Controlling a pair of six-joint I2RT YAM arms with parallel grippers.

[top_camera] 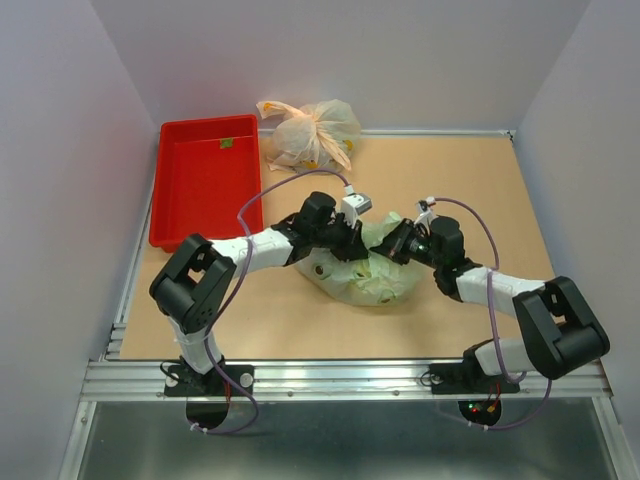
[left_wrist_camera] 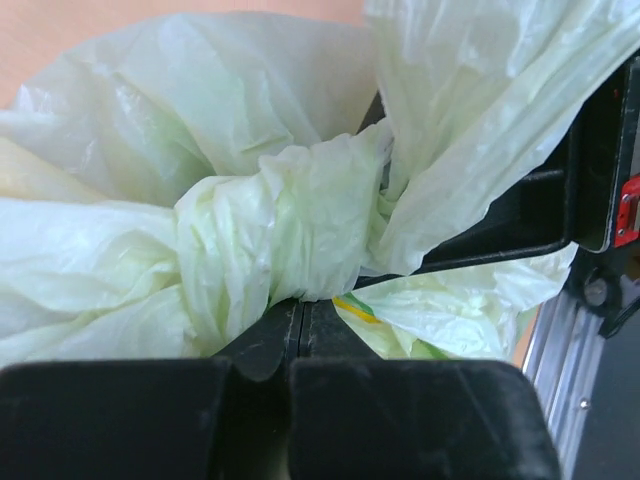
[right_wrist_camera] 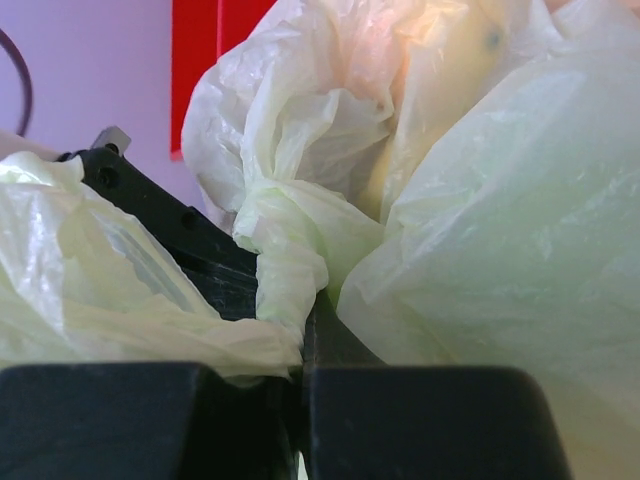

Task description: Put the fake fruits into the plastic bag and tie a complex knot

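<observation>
Thin pale-green plastic bag (top_camera: 372, 282) lies between the hands, its knot (left_wrist_camera: 280, 230) just ahead of the left hand (left_wrist_camera: 300, 322) and right hand (right_wrist_camera: 305, 335), both pressed together on its twisted plastic, so an uneven pull could tear the film or slip a tail loose.

We see a tan table (top_camera: 520, 180) boxed in by plain white walls (top_camera: 350, 60) on three sides, evenly lit, with a metal rail (top_camera: 340, 378) along its near edge.
</observation>
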